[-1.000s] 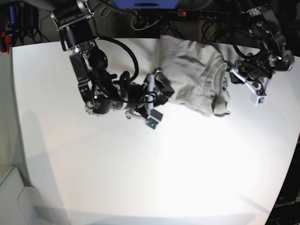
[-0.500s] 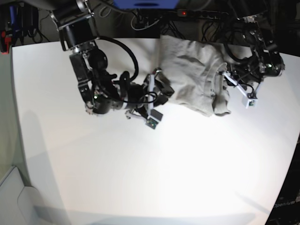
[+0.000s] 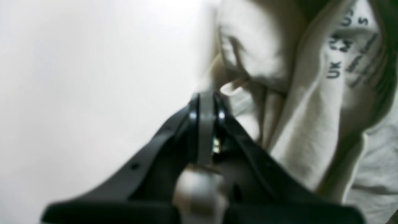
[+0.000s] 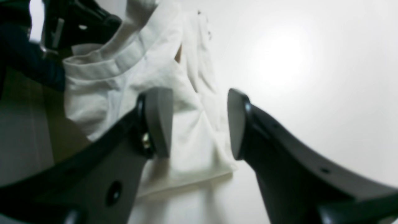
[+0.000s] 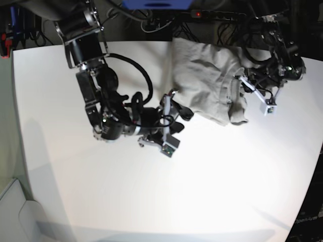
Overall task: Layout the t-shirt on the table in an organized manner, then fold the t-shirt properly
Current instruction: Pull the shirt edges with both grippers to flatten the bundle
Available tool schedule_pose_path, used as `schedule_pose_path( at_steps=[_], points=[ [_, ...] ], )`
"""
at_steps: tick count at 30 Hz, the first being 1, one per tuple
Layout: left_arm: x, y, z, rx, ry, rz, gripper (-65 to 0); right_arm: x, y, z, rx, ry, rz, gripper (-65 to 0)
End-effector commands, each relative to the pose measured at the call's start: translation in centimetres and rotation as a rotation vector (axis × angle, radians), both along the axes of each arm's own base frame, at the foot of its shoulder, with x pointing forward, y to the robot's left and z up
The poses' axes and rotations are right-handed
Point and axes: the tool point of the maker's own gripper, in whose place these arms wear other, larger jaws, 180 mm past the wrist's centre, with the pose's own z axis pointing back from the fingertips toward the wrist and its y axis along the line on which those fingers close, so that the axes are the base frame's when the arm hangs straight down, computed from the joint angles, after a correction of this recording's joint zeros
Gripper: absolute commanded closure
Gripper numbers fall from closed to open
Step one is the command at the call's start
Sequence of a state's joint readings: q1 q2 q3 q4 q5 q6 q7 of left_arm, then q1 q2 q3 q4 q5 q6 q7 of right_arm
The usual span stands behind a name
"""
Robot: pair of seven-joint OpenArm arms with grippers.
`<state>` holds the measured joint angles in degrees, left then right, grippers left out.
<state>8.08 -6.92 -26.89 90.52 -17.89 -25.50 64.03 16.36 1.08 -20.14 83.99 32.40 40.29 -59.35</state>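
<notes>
Crumpled light grey-beige cotton t-shirt (image 5: 209, 83) bunched on white matte tabletop (image 5: 151, 191). Left end effector (image 3: 205, 98) closed beside collar; right end effector (image 4: 199, 124) open, empty.

The right arm (image 5: 96, 91) reaches in from the table's far left edge, bending down and across toward the middle, black cables looped round its wrist. Its gripper, the right gripper (image 4: 199, 124), hangs with jaws spread apart, the grey pads (image 4: 158, 121) facing each other across a clear gap. The left arm (image 5: 285, 55) comes in over the far right corner, its wrist tipped downward. The left gripper (image 3: 205, 105) has its jaws pressed fully together, the two black fingers (image 3: 155, 149) meeting at a narrow tip.
</notes>
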Motion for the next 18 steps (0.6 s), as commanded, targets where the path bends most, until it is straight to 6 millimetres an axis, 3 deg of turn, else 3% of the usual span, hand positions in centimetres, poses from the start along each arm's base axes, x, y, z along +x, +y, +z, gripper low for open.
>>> schedule_pose_path(
  at_steps=[1, 5, 11, 18],
  points=[
    [-0.6, -0.7, -0.4, 0.005, 0.034, -0.031, -0.3, 1.1, 1.0, 2.3, 0.059, -0.045, -0.002, -29.8],
    [-0.9, -1.4, -0.7, -0.002, 0.042, -0.047, -0.3, 0.7, 2.2, 2.7, 0.08, -0.049, 0.019, -29.8],
    [-1.1, -1.7, -0.9, -0.003, 0.048, -0.055, -0.3, -0.5, 4.9, 0.1, 0.094, 0.045, 0.069, -29.8],
    [-1.6, -1.6, -1.1, -0.002, 0.058, -0.054, -0.3, -0.4, 5.5, -0.4, 0.137, 0.066, 0.051, -29.4]
  ],
)
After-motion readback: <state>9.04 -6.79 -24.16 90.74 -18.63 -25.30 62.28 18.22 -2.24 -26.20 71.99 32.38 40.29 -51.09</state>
